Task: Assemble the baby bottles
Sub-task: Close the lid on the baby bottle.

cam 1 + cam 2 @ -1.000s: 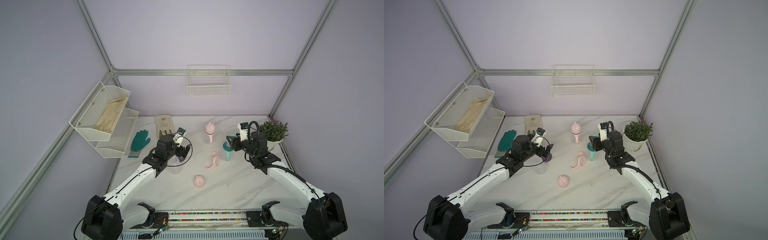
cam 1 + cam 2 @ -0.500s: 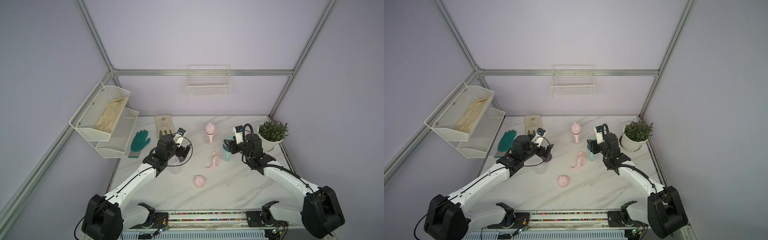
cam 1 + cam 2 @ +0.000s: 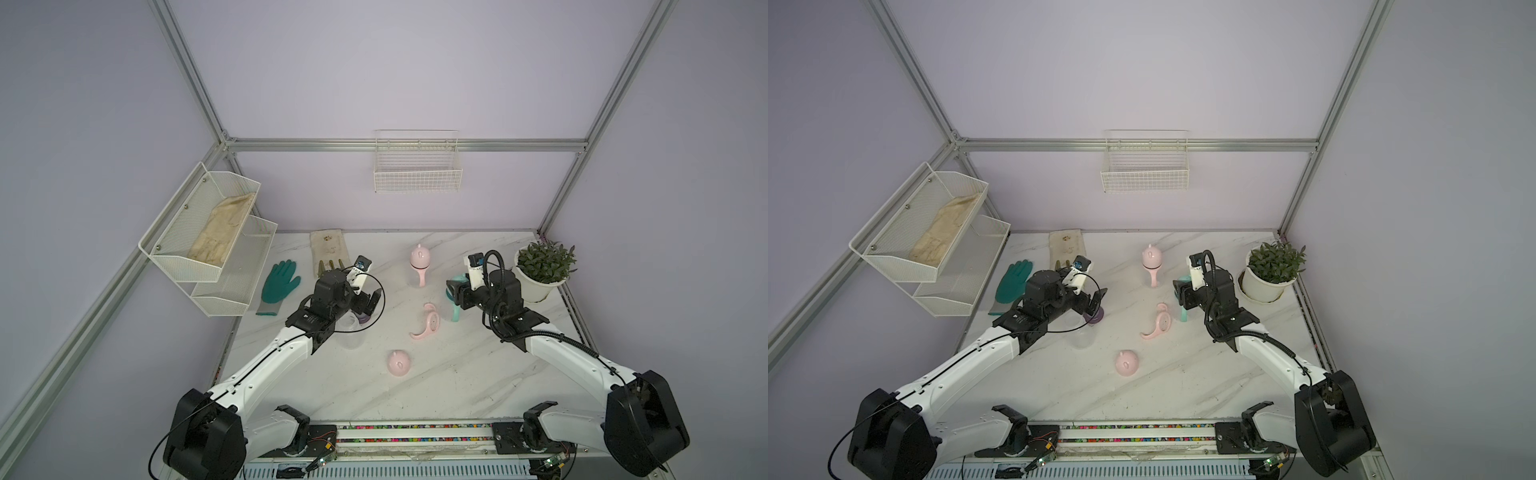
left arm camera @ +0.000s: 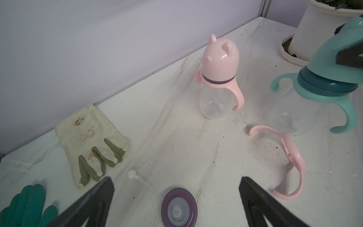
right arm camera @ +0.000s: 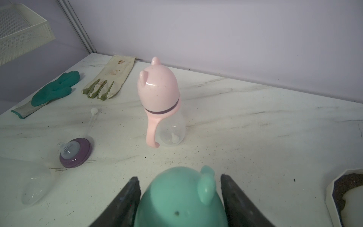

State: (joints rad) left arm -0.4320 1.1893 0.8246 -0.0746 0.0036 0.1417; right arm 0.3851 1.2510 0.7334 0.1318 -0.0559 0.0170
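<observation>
Swung nearer over mint bottle, right tool [image 5: 177, 196] closed, gripping its cap; left tool [image 4: 176, 204] spread above purple collar [image 4: 179, 208].

Both top views look down from high; wrist cameras skim the table [image 4: 196, 137] closely.

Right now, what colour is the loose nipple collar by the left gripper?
Purple, the nipple collar; clearest in the right wrist view.

1. Soft, even, dim overhead light; shadows on the bench [image 3: 457, 374] are faint.
2. Small glare spots mark the pink cap [image 4: 221, 57].
3. Wrist views blur close up; top views bend straight frame rails.
</observation>
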